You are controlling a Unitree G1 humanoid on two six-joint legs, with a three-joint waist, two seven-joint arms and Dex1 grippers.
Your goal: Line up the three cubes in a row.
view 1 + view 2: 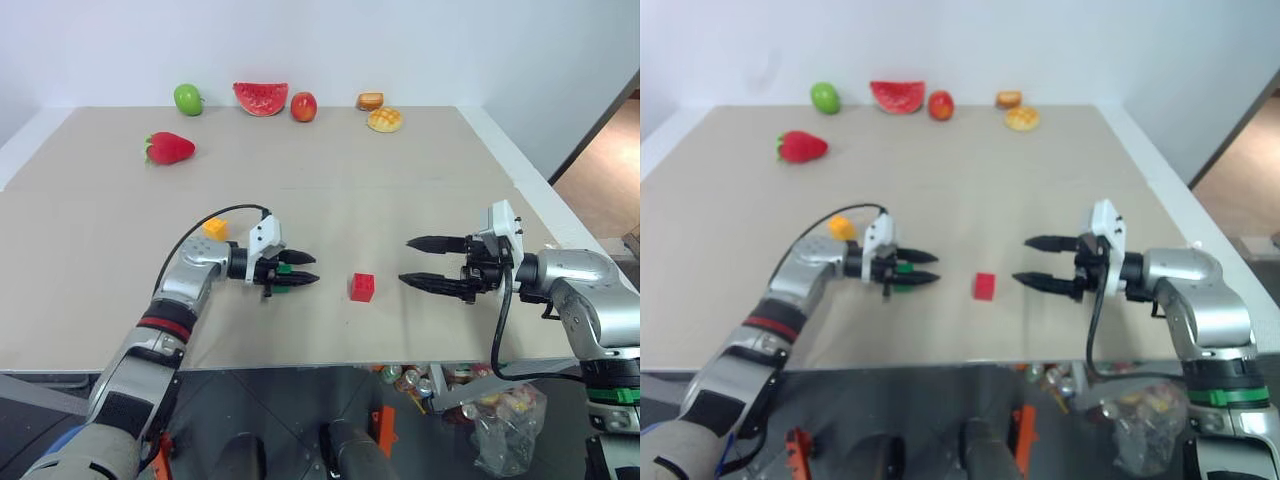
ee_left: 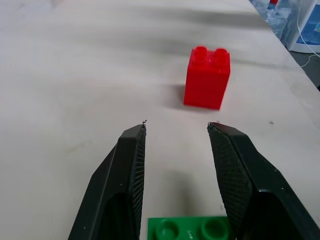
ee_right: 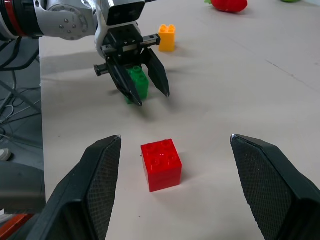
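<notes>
Left hand [image 1: 300, 272] clamps green cube [image 3: 136, 83]; right hand [image 1: 418, 263] wide, empty; red cube [image 1: 362, 287] between, near table edge [image 1: 300, 366]

Silver forearms end in white wrist blocks and black, ribbed fingers [image 2: 131, 170] — the left arm [image 1: 185, 285] wears a red band, the right arm [image 1: 585, 285] a green one, each trailing a black cable.

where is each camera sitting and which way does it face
Left and right eye views: on the head, looking forward and down over the beige table; both arms show, left gripper, right gripper.
Left wrist view: along the left fingers, which clamp the small green studded plastic cube, toward the small red studded plastic cube.
Right wrist view: between open fingers, facing the left gripper.
All share the red cube.
</notes>
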